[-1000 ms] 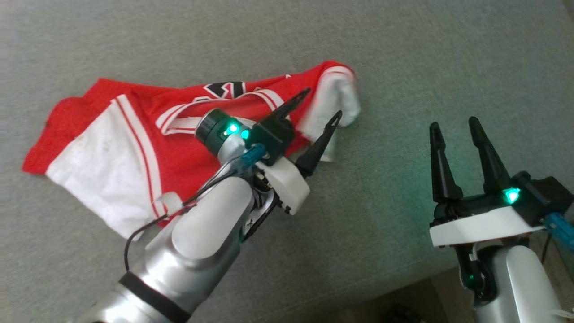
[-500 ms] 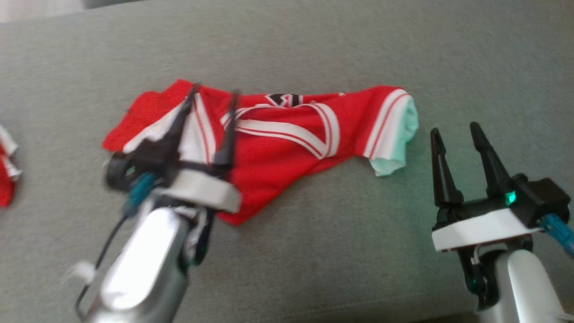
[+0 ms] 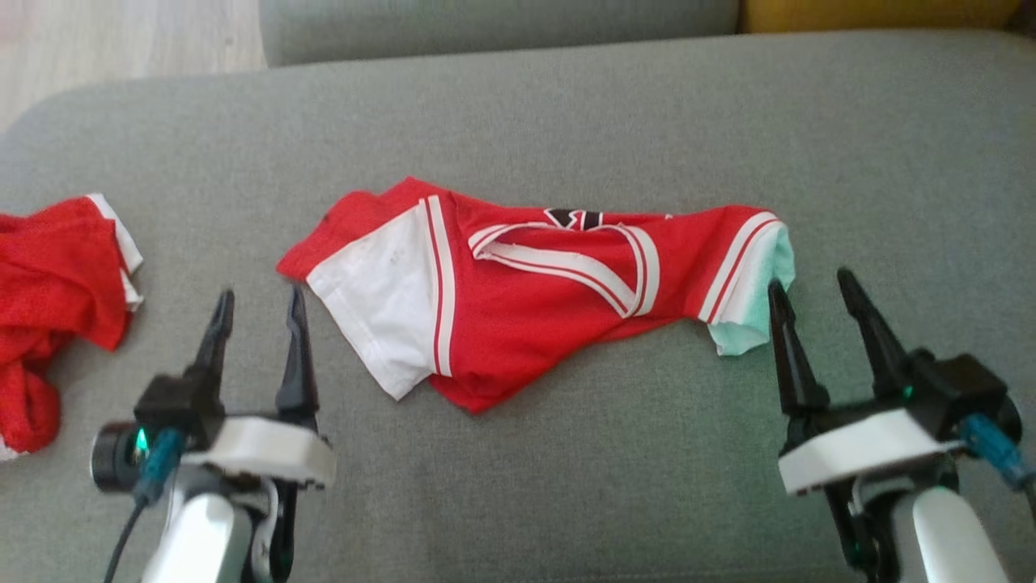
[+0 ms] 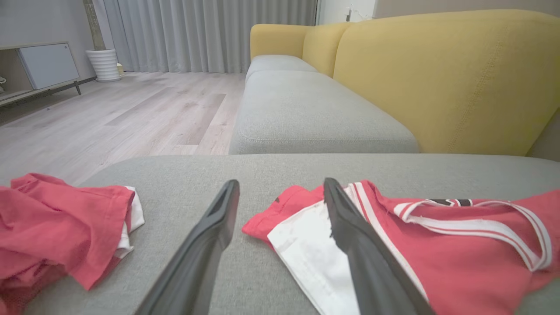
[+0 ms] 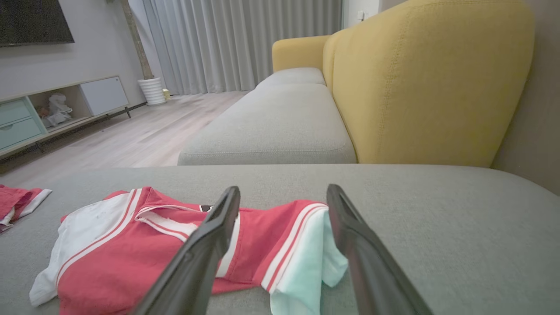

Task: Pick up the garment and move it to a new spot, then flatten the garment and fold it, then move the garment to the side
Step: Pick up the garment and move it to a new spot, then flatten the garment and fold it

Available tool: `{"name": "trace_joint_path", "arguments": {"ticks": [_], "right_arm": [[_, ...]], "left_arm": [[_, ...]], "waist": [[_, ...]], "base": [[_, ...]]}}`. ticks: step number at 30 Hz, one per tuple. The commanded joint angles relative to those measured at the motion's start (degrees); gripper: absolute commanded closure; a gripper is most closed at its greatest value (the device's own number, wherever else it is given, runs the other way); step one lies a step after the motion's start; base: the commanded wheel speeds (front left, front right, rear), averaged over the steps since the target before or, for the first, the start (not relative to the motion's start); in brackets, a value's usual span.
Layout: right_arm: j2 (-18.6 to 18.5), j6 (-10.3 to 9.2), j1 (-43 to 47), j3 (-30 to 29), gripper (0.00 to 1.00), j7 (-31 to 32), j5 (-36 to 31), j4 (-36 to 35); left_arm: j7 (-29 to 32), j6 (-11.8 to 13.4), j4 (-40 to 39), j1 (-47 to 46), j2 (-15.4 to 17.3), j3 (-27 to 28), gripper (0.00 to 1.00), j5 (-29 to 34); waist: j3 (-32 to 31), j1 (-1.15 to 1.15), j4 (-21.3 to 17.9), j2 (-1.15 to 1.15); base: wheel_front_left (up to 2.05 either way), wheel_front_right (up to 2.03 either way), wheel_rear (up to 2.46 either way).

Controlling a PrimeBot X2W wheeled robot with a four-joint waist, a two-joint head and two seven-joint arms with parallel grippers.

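Red-and-white jersey [image 3: 534, 300] lies rumpled mid-way across a grey sofa cushion [image 3: 566, 486], between two empty grippers.
The left gripper [image 3: 261, 293] and right gripper [image 3: 811, 280] have their fingers spread, one near each end. To flatten it, probably pinch both ends and pull evenly. A second red garment [image 3: 57, 283] lies well left; avoid snagging it.

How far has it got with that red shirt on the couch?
Early on. The red garment lies bunched on the grey cushion, possibly already moved. Both jaws stand open near its ends, holding nothing. Flattening, folding and moving it aside are left.
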Motion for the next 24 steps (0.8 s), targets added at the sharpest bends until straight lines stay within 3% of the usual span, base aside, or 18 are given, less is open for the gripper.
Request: {"name": "trace_joint_path", "arguments": {"ticks": [1,12,24], "right_arm": [[-0.58,0.44,-0.03,1.42,0.0,0.3,-0.48,-2.02],[-0.47,0.44,5.18,0.02,0.0,2.21,-0.34,-2.82],[-0.31,0.44,6.58,0.24,0.0,3.04,-0.41,-3.65]], "left_arm": [[-0.68,-0.31,-1.97,-0.92,1.31,2.23,0.0,0.32],[-0.57,-0.18,-1.04,6.2,1.27,1.86,0.0,0.04],[0.26,0.63,-2.0,8.64,1.79,1.21,0.0,-0.27]], "waist": [[-1.36,0.0,0.14,0.0],[-6.73,0.0,-0.82,0.0],[-8.02,0.0,-1.12,0.0]], "base": [[0.0,0.0,0.0],[0.0,0.0,0.0],[0.0,0.0,0.0]]}}
